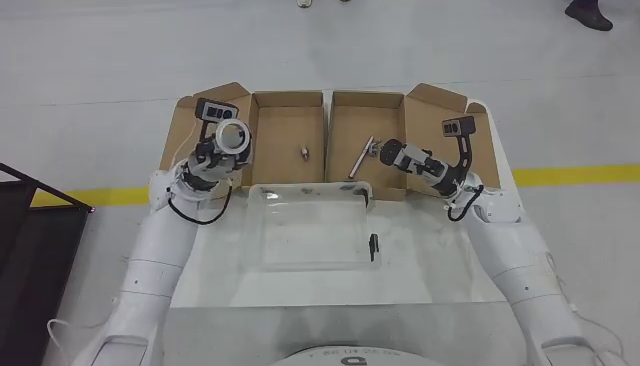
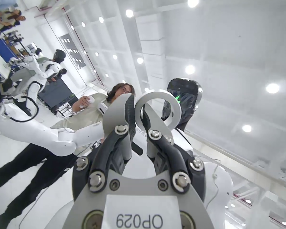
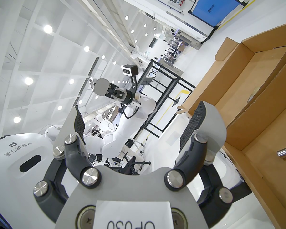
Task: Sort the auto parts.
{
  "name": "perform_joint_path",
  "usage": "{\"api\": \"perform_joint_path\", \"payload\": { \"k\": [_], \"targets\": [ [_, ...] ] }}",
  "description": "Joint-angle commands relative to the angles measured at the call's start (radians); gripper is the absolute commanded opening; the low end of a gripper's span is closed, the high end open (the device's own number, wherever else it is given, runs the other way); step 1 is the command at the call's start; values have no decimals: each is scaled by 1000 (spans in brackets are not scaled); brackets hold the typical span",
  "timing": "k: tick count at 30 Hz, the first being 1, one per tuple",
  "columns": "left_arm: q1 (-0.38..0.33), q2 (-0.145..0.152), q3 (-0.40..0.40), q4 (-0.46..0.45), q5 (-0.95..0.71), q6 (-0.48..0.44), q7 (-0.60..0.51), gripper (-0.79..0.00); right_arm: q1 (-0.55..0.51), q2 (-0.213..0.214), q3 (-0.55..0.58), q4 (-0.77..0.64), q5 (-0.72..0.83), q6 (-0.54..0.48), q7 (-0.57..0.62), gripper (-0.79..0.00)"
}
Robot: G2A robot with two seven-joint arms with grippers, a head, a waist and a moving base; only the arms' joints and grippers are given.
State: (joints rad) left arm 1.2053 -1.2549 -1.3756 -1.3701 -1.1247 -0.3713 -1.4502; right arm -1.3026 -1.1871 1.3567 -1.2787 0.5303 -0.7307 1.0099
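Your left gripper (image 2: 137,110) clamps the metal ring (image 2: 157,95) by 1 thin edge, so a jolt could drop it outside the cardboard box (image 1: 285,126); your right gripper (image 3: 140,110) has its fingers apart.

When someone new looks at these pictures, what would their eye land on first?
Most striking is the metal ring pinched in the left gripper, raised over the outer flap of the left cardboard box. Next, the right gripper hangs open above the right cardboard box, beside a metal rod lying in it. A clear tray sits in front of both boxes.
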Motion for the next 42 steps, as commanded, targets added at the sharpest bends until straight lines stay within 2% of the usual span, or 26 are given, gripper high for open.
{"api": "perform_joint_path", "payload": {
  "k": [1, 6, 10, 13, 16, 22, 27, 29, 31, 34, 39, 41, 42],
  "targets": [
    [15, -5, -32, -26, 48, -68, 69, -785, 0, 0, 0, 0, 0, 0, 0, 0],
    [86, -13, -112, -95, 240, -324, 325, -785, 0, 0, 0, 0, 0, 0, 0, 0],
    [128, -6, -157, -112, 530, -500, 501, -785, 0, 0, 0, 0, 0, 0, 0, 0],
    [151, -3, -177, -127, 722, -591, 593, -785, 0, 0, 0, 0, 0, 0, 0, 0],
    [164, -5, -181, -147, 809, -606, 658, -785, 0, 0, 0, 0, 0, 0, 0, 0],
    [188, -5, -174, -203, 912, -592, 731, -785, 0, 0, 0, 0, 0, 0, 0, 0],
    [199, 5, -166, -255, 978, -552, 697, -785, 0, 0, 0, 0, 0, 0, 0, 0],
    [195, 10, -164, -281, 1101, -453, 665, -785, 0, 0, 0, 0, 0, 0, 0, 0],
    [178, 11, -146, -307, 1242, -288, 671, -785, 0, 0, 0, 0, 0, 0, 0, 0],
    [143, 8, -102, -329, 1474, -160, 735, -785, 0, 0, 0, 0, 0, 0, 0, 0],
    [83, -1, -4, -266, 1651, -56, 810, -785, 0, 0, 0, 0, 0, 0, 0, 0],
    [64, -5, 33, -227, 1626, -50, 793, -785, 0, 0, 0, 0, 0, 0, 0, 0],
    [54, -7, 51, -208, 1545, -62, 759, -785, 0, 0, 0, 0, 0, 0, 0, 0]
  ]
}}
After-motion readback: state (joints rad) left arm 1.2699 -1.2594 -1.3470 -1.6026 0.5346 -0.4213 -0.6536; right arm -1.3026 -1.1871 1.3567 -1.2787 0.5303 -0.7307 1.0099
